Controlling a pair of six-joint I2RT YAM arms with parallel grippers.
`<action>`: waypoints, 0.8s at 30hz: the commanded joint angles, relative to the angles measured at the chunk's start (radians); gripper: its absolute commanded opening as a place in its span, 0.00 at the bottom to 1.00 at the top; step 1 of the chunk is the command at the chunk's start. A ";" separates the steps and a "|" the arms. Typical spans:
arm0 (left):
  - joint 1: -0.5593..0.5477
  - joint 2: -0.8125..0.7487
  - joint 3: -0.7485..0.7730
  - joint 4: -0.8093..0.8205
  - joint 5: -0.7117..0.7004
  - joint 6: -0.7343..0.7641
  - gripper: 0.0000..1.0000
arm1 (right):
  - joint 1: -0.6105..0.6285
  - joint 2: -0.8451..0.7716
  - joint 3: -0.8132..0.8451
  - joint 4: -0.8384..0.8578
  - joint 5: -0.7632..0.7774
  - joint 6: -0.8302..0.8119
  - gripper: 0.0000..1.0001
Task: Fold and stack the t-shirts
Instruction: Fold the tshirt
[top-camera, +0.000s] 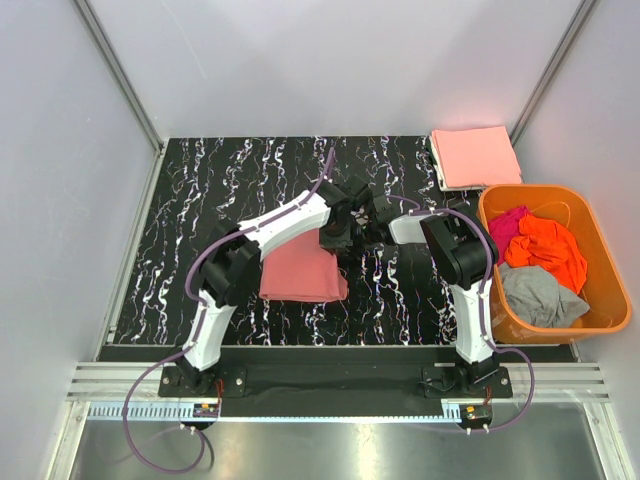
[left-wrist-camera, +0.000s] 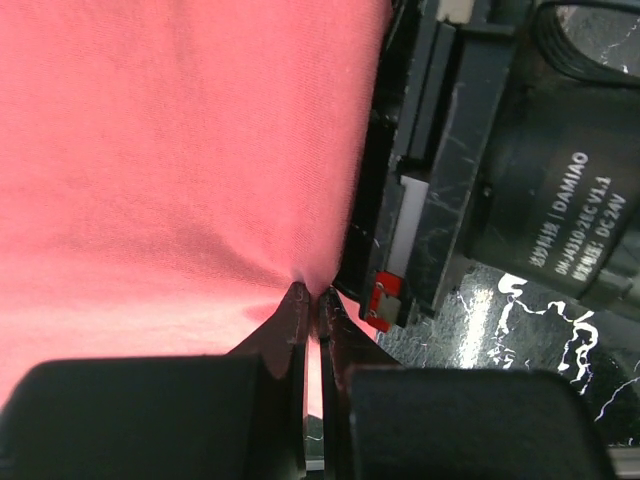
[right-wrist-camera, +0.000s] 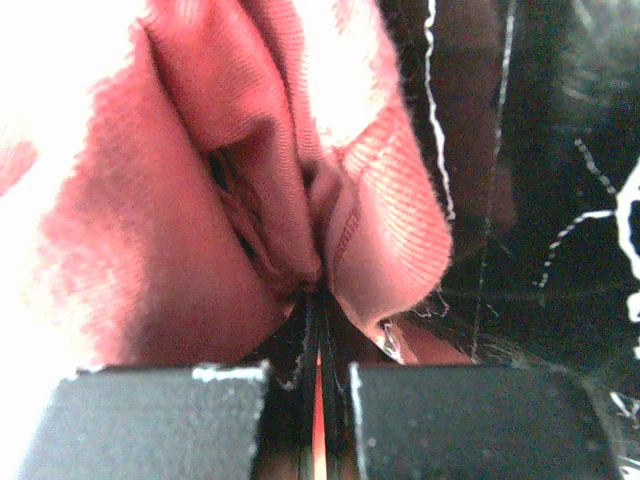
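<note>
A salmon-pink t-shirt (top-camera: 300, 272) lies partly folded on the black marbled table (top-camera: 200, 200), its right edge lifted. My left gripper (top-camera: 330, 238) is shut on that edge; the cloth (left-wrist-camera: 180, 170) fills the left wrist view above the closed fingertips (left-wrist-camera: 298, 305). My right gripper (top-camera: 362, 236) is shut on the same shirt right beside it, with bunched cloth (right-wrist-camera: 290, 190) pinched at its tips. A folded paler peach-pink t-shirt (top-camera: 474, 156) lies at the far right corner. Magenta (top-camera: 506, 220), bright orange (top-camera: 546, 250) and grey (top-camera: 540, 295) t-shirts lie in the basket.
The rigid orange plastic basket (top-camera: 600, 322) stands at the table's right edge, next to the right arm. Grey walls enclose the table on three sides. The right arm's wrist motor (left-wrist-camera: 560, 190) sits very close to my left gripper.
</note>
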 joint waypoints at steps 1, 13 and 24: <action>0.016 -0.033 -0.018 0.074 0.073 0.000 0.01 | 0.001 0.030 -0.044 -0.112 0.174 -0.057 0.00; 0.082 -0.099 -0.166 0.281 0.225 0.038 0.09 | 0.001 0.024 -0.043 -0.126 0.171 -0.059 0.00; 0.111 -0.145 -0.239 0.368 0.262 0.067 0.28 | -0.002 -0.013 -0.049 -0.153 0.180 -0.068 0.02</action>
